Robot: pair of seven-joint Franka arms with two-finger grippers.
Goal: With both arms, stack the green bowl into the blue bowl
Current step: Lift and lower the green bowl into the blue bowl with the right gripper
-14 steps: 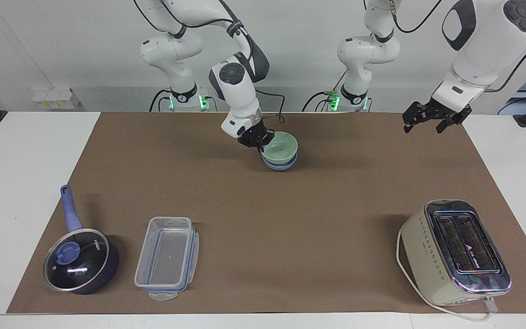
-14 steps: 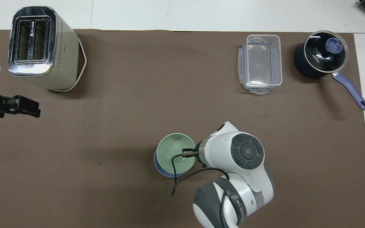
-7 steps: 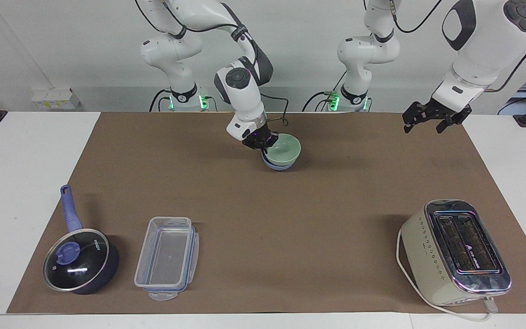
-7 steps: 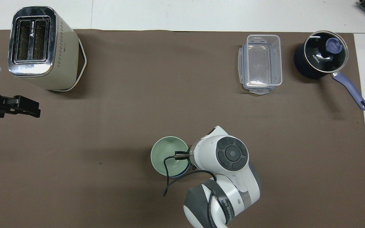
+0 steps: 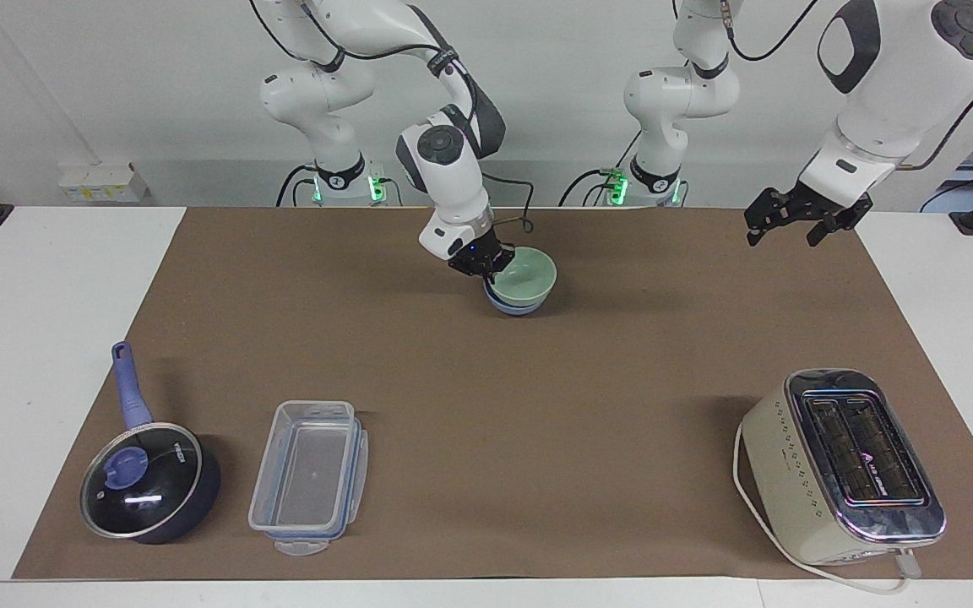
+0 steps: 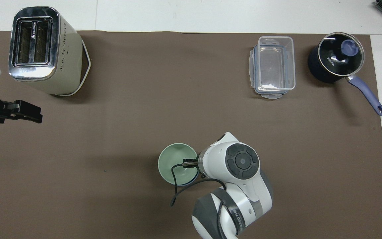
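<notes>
1. Surroundings: a toaster stood at the table edge farthest from the robots, toward the L arm's end, its cord looped beside it. A clear plastic container and a dark lidded pot with a blue handle sat side by side at that same edge, toward the R arm's end. All 3 lay well apart from the bowls.
2. Task items: the green bowl sat tilted in the blue bowl, near the robots' edge of the brown mat, roughly mid-table.
3. R gripper: closed on the green bowl's rim at the side toward the R arm's end, 1 finger inside the bowl. Its black cable draped over the bowl in the overhead view.
4. L gripper: hovered over the mat corner toward the L arm's end, fingers spread, holding nothing; arm waiting.
5. Open room: bare mat surrounded the stacked bowls on every side; nothing stood btwn them and the toaster, container or pot.
</notes>
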